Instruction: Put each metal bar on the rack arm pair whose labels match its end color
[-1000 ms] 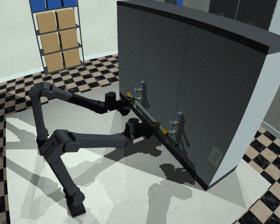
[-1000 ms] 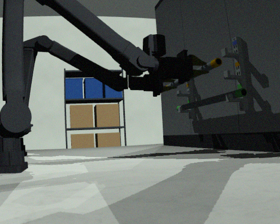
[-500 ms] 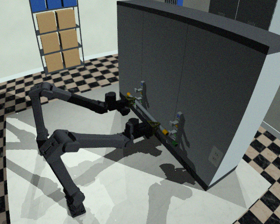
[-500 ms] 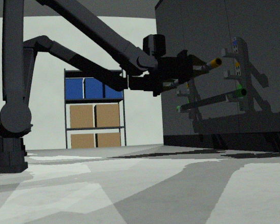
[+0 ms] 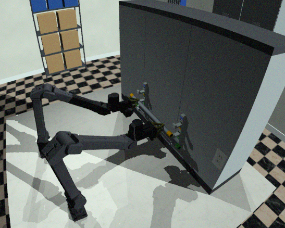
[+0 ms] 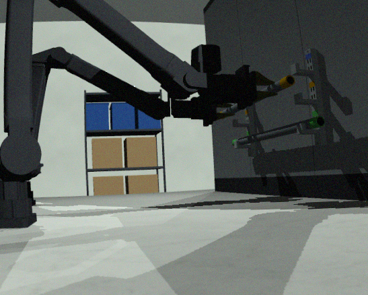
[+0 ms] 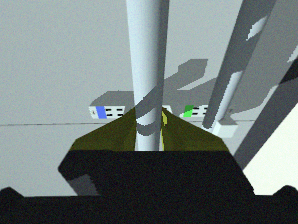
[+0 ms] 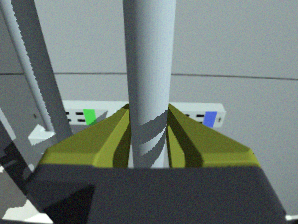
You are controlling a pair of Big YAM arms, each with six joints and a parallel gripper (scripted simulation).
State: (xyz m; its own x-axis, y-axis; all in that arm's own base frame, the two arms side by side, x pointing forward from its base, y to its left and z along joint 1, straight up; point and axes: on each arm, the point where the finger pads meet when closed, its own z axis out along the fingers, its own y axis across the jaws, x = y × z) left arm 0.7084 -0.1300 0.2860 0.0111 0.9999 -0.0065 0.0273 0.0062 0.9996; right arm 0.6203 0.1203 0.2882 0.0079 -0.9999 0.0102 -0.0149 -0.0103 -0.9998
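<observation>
Top view, from left to right: the shelf unit [image 5: 82, 39] [image 6: 86, 148] stands against the wall behind the two robot arms. Next comes the left gripper [image 5: 136, 101] [image 6: 233, 108] [image 7: 148, 112], clamped around the orange-ended bar [image 5: 150, 111] [image 6: 286, 82] [image 7: 147, 55] [image 8: 150, 55] near its far end. That bar slants across the picture in front of the rack, and the right gripper [image 5: 161, 126] [image 6: 273, 88] [image 8: 148, 111] grips it near the other end, just short of the orange paint. Beyond are the far upright [image 5: 145, 87] [image 6: 253, 124] and the near upright [image 5: 183, 122] [image 6: 318, 67], fixed to the dark wall panel [image 5: 162, 65] [image 6: 263, 30]. Their labels run blue at the top, orange in the middle and green at the bottom. The exterior view shows the orange-ended bar's near end apart from the near upright, a little above the orange pair's arm. Lower down, the green-ended bar [image 5: 177, 146] [image 6: 276, 133] [image 7: 225, 85] [image 8: 40, 65] lies across the bottom, green-labelled pair.
</observation>
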